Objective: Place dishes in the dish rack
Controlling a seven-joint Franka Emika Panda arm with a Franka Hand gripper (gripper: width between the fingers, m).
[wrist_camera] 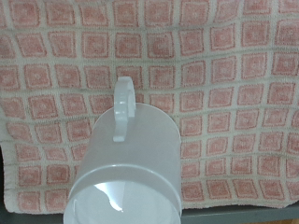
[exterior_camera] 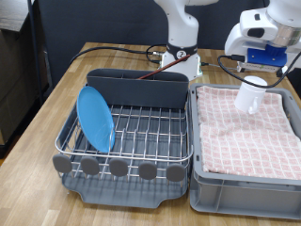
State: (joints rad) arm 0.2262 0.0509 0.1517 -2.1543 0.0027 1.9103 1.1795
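White mug rests under tool, on cloth.

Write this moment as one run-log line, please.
gripper: above pink checkered cloth, at white mug | mug: resting on cloth | blue plate: standing in dish rack | spoon: not visible

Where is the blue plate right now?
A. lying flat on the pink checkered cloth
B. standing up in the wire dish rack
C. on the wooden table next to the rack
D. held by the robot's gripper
B. The blue plate stands on its edge between the wires of the dish rack, at the exterior view's left, away from the pink checkered cloth.
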